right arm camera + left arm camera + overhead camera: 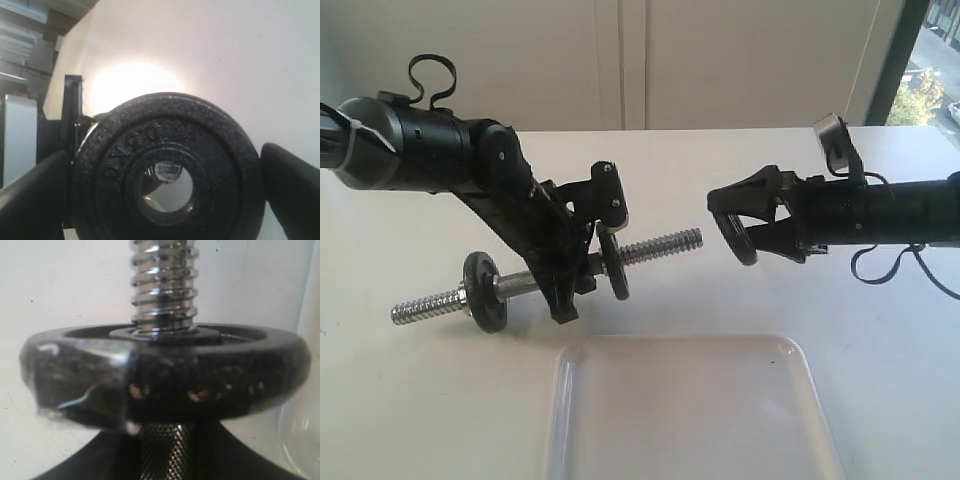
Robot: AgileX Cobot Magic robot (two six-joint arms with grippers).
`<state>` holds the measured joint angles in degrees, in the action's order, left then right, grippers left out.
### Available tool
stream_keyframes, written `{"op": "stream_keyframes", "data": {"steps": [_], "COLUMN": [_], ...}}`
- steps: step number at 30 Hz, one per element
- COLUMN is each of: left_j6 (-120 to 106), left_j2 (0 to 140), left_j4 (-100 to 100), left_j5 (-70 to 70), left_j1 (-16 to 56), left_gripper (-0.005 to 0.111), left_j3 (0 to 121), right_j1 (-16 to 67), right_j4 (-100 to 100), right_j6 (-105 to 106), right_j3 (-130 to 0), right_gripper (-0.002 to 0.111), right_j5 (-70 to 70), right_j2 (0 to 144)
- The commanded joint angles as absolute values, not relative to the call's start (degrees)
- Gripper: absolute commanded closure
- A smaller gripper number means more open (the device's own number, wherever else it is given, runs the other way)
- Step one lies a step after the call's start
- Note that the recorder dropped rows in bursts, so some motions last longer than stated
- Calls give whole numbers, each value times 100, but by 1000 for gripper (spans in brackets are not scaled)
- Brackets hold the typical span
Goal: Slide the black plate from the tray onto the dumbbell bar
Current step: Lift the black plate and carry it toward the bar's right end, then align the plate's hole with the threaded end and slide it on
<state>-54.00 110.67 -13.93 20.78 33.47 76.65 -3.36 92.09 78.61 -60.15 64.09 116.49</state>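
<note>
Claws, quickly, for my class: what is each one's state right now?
Left claw: closed on the dumbbell bar.
Right claw: closed on the black plate.

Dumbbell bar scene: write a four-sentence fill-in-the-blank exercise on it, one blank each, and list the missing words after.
1. The black plate is held by the ____ gripper.
2. The dumbbell bar carries ____ other black discs.
3. The left gripper clamps the bar ____ those discs.
4. The held plate's centre hole faces the bar's ____ end.

Missing words: right; two; between; threaded.
</note>
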Motion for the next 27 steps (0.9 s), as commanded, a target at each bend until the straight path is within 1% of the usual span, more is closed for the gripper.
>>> {"op": "stream_keyframes", "data": {"steps": [1,4,16,27], "left_j6": [-5397,-5412,-5412,-5412], "left_j2": [10773,10773,10773,10773], "left_j4": [-1891,-1916,-1930,-1930], "left_j5": [1913,1900,1760,1793], "left_j1": [3334,3334,3334,3334], "left_gripper": [107,107,107,107], "left_j3": [7773,7773,7773,7773], "right_j1": [-403,-403,-3,-2], "right_j4": [9983,9995,9995,9995], "right_j6": [7992,7942,7920,7881], "right_j3": [-6189,-6200,-6222,-6276], "right_gripper": [108,108,108,108], "right_j5": [6996,6996,6996,6996], "right_j2": [12002,12242,12266,12067]}}
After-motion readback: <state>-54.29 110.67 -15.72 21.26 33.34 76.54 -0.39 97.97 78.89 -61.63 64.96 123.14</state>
